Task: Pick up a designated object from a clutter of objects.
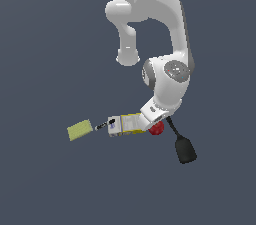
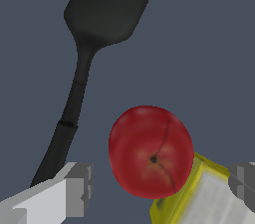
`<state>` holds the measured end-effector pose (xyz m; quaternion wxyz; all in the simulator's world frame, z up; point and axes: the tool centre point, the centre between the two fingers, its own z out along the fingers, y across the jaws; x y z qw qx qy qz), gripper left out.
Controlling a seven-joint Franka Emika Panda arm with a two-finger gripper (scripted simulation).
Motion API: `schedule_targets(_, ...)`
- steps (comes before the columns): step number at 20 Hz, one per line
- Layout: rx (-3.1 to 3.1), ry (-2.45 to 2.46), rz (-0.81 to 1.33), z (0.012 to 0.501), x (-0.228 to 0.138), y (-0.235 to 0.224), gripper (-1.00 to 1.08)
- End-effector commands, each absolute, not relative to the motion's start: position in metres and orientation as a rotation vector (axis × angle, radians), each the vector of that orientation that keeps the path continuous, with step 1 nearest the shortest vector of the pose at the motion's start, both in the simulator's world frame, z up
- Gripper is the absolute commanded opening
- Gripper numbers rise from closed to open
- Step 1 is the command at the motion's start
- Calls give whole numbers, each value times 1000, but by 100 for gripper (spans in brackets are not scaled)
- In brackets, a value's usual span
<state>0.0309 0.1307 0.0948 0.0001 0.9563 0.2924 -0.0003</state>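
At the exterior view's left a pale yellow-green pad [image 1: 80, 130] lies flat on the dark grey floor [image 1: 45, 184], apart from the rest. Just beside it toward the right sits a small black marker [image 1: 101, 126], its end on top of the yellow-and-white box [image 1: 125, 124], which lies on its side. The white arm [image 1: 167, 76] reaches down over the box's right end, and the red apple [image 1: 157, 128] peeks out from under the wrist, touching or nearly touching that end of the box. Farther right lies the black spatula [image 1: 181, 143], its thin handle running up toward the apple and its broad blade pointing away. In the wrist view the spatula [image 2: 87, 63] stretches along the floor beside the apple [image 2: 151, 152], which rests against a yellow edge of the box [image 2: 196, 195]. The gripper [image 2: 162, 188] stands wide open, one grey fingertip [image 2: 78, 190] on the spatula side and the other on the box side, with the apple between them and neither pad touching it; it holds nothing.
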Motion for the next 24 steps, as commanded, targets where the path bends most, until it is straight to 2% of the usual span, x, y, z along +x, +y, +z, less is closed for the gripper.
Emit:
schedule_targets(1, 3004, 919, -2, 89, 31, 131, 100)
schedule_targets(14, 3002, 925, 0, 46, 31, 131, 100)
schedule_targets(15, 3002, 925, 0, 46, 31, 131, -100)
schedule_targets(24, 3002, 925, 0, 46, 31, 131, -100)
